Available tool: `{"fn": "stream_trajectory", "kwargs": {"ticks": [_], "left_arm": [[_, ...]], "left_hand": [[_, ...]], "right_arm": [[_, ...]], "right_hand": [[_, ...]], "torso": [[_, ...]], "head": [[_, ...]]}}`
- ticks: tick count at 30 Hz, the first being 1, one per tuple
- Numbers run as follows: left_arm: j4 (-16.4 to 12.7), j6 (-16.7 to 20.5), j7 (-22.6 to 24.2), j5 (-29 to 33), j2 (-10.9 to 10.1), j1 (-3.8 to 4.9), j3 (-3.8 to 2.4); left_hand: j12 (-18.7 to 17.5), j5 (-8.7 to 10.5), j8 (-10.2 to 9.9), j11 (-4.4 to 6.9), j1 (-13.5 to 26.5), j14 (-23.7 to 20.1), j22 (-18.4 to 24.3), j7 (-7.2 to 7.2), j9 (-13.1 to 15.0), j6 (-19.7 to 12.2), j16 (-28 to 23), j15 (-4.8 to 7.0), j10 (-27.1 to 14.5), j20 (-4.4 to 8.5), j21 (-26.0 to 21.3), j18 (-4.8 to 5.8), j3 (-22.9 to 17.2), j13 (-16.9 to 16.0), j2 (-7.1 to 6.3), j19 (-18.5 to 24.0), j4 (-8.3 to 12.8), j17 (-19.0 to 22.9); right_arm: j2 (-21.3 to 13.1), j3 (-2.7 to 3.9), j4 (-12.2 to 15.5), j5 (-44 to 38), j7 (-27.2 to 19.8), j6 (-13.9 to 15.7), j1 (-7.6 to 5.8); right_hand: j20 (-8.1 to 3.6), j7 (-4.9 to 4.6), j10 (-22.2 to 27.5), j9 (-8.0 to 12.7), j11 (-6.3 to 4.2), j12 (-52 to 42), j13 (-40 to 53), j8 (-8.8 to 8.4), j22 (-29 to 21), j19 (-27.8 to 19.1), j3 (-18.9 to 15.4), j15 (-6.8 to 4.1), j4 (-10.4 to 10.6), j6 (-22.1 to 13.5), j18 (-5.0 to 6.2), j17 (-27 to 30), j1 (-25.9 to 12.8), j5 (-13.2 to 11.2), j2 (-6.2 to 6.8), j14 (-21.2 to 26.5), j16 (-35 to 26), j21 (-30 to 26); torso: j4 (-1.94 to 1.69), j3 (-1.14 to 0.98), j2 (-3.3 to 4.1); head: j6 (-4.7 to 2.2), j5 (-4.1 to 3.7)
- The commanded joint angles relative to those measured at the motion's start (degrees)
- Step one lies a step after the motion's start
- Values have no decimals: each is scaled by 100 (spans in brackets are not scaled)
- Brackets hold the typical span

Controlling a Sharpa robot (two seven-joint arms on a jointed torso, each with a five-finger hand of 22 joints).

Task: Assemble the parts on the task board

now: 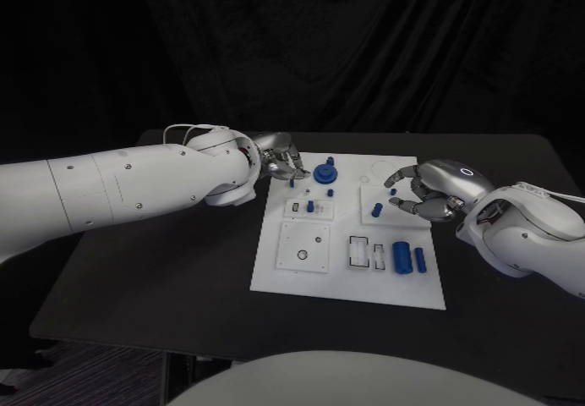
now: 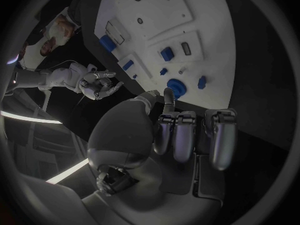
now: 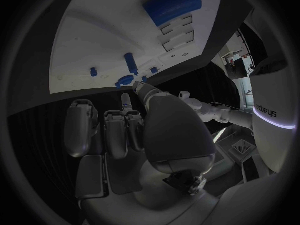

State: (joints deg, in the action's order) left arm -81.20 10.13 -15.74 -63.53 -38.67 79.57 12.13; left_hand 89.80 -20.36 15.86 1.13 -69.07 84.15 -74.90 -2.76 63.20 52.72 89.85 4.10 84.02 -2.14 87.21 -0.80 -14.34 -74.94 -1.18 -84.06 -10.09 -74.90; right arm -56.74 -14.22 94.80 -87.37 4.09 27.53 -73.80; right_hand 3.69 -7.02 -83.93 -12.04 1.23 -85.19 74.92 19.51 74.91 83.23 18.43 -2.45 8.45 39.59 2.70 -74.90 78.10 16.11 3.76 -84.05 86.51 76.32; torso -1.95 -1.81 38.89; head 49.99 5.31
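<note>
The white task board (image 1: 347, 288) lies mid-table. A round blue knob (image 1: 325, 173) stands near its far edge, with a small blue peg (image 1: 297, 179) beside it. My left hand (image 1: 281, 156) hovers at the board's far left corner, fingers curled in and holding nothing; in the left wrist view one fingertip (image 2: 167, 96) points at the knob (image 2: 176, 88). My right hand (image 1: 427, 190) hangs over the board's right side with fingers apart and empty, close to a short blue peg (image 1: 378, 209). A thick blue cylinder (image 1: 401, 255) and a thin blue bar (image 1: 421, 260) lie near the front right.
Raised white blocks (image 1: 305, 245) with holes and rectangular slots (image 1: 360, 251) cover the board's near half. The black table (image 1: 159, 279) stretches wide to the left of the board. The right wrist view shows the thick cylinder (image 3: 172, 5) and the board's surface (image 3: 94, 35).
</note>
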Motion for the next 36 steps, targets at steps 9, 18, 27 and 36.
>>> {"fn": "stream_trajectory", "kwargs": {"ticks": [9, 18, 27, 36], "left_arm": [[739, 442, 1080, -894, 91, 73, 2], [1464, -341, 412, -1019, 459, -53, 2], [1854, -867, 81, -1035, 747, -195, 1], [1941, -1204, -22, -1037, 853, -232, 1]], "left_hand": [[20, 1289, 87, 26, 107, 585, -1510, 13, -31, 109, 15, 30, 598, 31, 279, 80, -89, -1506, -28, -594, -550, -1510], [20, 1362, 158, 10, 698, 585, -1510, 7, 6, 217, 15, 12, 598, 7, 279, 80, 268, -1506, 153, -594, -667, -1510], [20, 1447, 268, 56, 1015, 585, -1506, 63, 85, 381, 15, 47, 598, 35, 268, 78, 529, -1506, 238, -590, -662, -1510], [20, 1409, 272, 68, 1042, 585, -1501, 77, 92, 417, 15, 57, 598, 44, 251, 74, 598, -1506, 206, -585, -656, -1510]], "right_arm": [[6, 3, 10, -7, 22, 131, 4], [36, 3, -8, -7, -5, 141, 6], [53, 3, -30, -7, -13, 130, 7], [78, 3, -43, -7, -19, 132, 8]], "right_hand": [[21, -13, -43, 9, 7, 21, 798, -21, 1076, -14, 21, 6, -6, 30, 54, -1066, 39, 15, -13, -441, -3, 14], [22, -12, -46, 10, 7, 18, 801, -21, 1077, -11, 24, 6, -8, 33, 52, -1069, 40, 16, -17, -442, 0, 19], [22, -12, -46, 10, 7, 18, 801, -21, 1077, -11, 24, 6, -8, 33, 52, -1069, 40, 16, -17, -442, 0, 19], [22, -12, -47, 13, 7, 18, 801, -20, 1077, -11, 31, 6, -10, 38, 53, -1070, 41, 17, -24, -443, 1, 18]], "torso": [[-13, -3, 11], [-6, 14, 21], [10, 10, 10], [20, 5, 4]], "head": [[1, 6], [1, 29], [1, 26], [1, 46]]}}
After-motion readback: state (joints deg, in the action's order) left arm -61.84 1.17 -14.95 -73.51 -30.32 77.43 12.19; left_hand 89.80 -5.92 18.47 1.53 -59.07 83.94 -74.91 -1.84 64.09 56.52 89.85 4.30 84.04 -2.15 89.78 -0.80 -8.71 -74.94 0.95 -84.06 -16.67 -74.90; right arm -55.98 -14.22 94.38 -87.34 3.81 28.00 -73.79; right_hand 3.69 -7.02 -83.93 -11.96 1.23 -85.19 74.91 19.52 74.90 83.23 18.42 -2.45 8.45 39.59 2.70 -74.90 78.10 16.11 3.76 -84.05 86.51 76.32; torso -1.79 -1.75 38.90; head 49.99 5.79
